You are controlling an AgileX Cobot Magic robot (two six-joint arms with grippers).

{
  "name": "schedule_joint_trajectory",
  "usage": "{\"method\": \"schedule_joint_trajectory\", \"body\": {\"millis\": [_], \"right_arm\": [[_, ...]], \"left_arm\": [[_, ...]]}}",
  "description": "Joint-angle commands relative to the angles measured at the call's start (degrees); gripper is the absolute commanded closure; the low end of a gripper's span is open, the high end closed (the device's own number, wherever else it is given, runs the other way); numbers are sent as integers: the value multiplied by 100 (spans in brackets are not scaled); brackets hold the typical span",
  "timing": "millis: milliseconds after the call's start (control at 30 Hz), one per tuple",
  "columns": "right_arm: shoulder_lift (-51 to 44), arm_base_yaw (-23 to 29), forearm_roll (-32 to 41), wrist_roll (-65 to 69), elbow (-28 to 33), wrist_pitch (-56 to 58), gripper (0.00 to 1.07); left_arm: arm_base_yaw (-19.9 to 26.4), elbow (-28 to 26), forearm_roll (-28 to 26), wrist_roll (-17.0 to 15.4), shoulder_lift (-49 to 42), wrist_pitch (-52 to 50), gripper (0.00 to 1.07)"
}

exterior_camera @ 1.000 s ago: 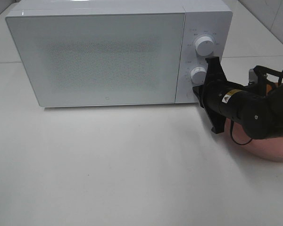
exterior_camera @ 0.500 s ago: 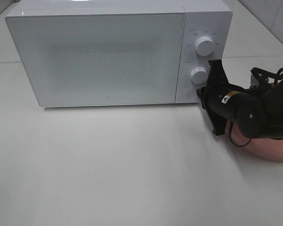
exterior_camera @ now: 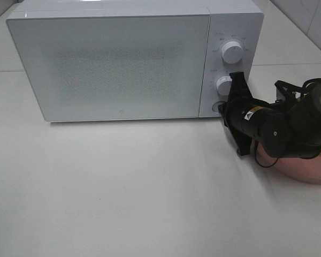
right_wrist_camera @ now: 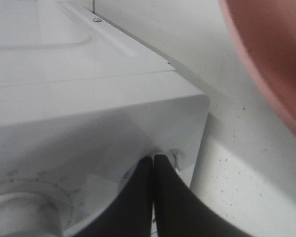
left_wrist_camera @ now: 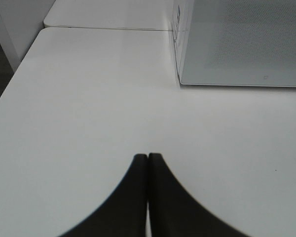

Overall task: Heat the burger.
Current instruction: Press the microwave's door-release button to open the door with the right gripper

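Since half a second ago the right gripper (exterior_camera: pixel 223 107) has swung in toward the microwave (exterior_camera: pixel 123 64) and dropped. Its tips now meet the control panel at 6 o'clock of the lower knob (exterior_camera: pixel 223 84), where before they were slightly higher below that knob. In the right wrist view its fingers (right_wrist_camera: pixel 163 197) are pressed together with nothing between them, their tips against the round door button (right_wrist_camera: pixel 175 157) at the panel's bottom corner.

Only a sliver of the burger shows, on the pink plate behind the right arm. Its full look cannot be told.

The pink plate (exterior_camera: pixel 305 168) lies on the worktop (exterior_camera: pixel 123 187) at 4 o'clock of the gripper, partly under the arm; more of its rim is covered than before. The left gripper (left_wrist_camera: pixel 147 157) hangs over bare worktop, tips closed and empty.
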Motion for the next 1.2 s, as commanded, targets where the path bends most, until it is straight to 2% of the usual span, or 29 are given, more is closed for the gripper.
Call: {"method": "schedule_joint_trajectory", "body": {"millis": [33,1200], "right_arm": [[-29,-17,-23,-103,-166,-453,107],[-23,-17,57,-178,-619,-584,107]], "left_arm": [[11,23,-23,0,-115,-52,107],[11,23,-23,0,-115,-52,107]]}}
